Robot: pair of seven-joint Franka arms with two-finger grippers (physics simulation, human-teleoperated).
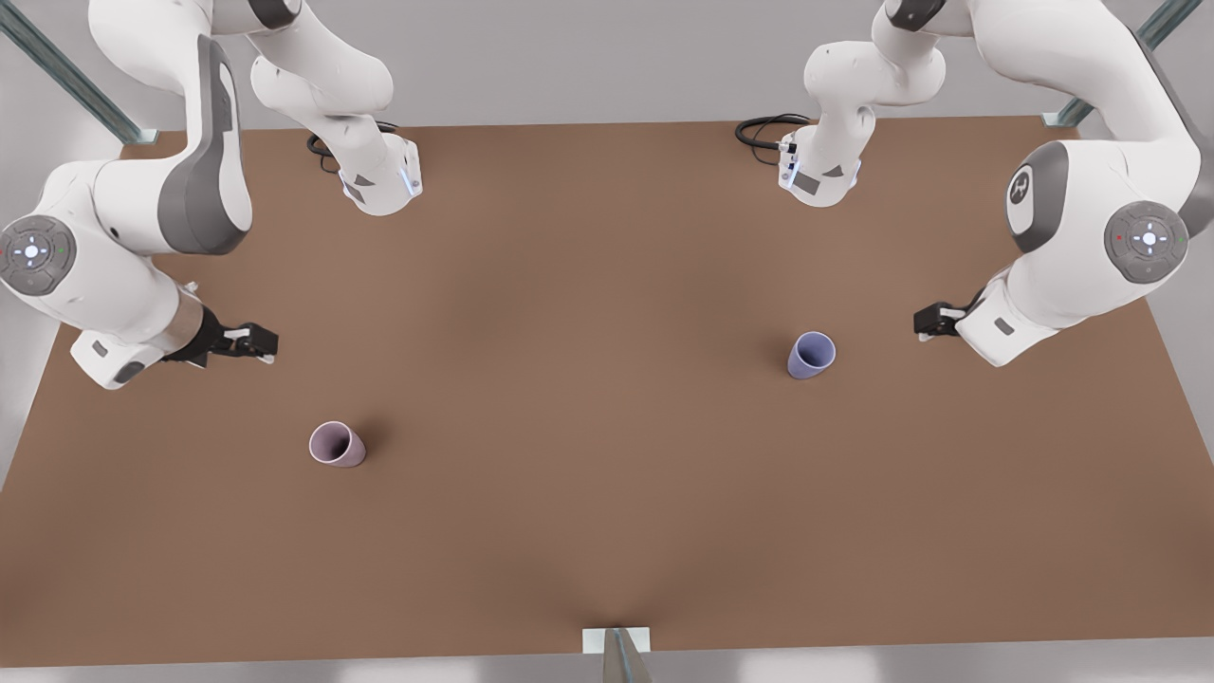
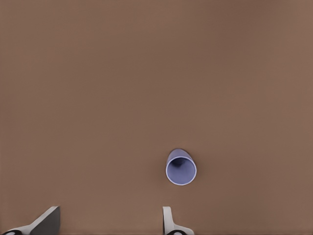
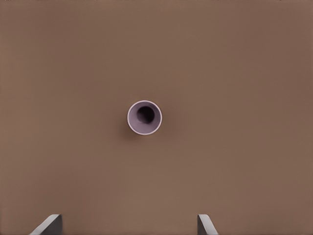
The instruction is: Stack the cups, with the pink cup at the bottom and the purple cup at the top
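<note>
While both cups sit apart on the brown worktop (image 1: 607, 531), the left tool (image 1: 934, 321) near the purple cup (image 1: 811, 356) and the right tool (image 1: 254, 342) near the pink cup (image 1: 337, 444) both look spread, holding nothing.

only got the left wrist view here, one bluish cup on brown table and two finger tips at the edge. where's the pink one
Observer: The pink cup stands upright toward the front view's left, far apart from the purple cup.
Operator: which gripper is by it
Observer: The right gripper, open, with the pink cup below its wrist camera.
Operator: and mine
Observer: The left gripper hovers at the front view's right, beside the purple cup, not touching it.
</note>
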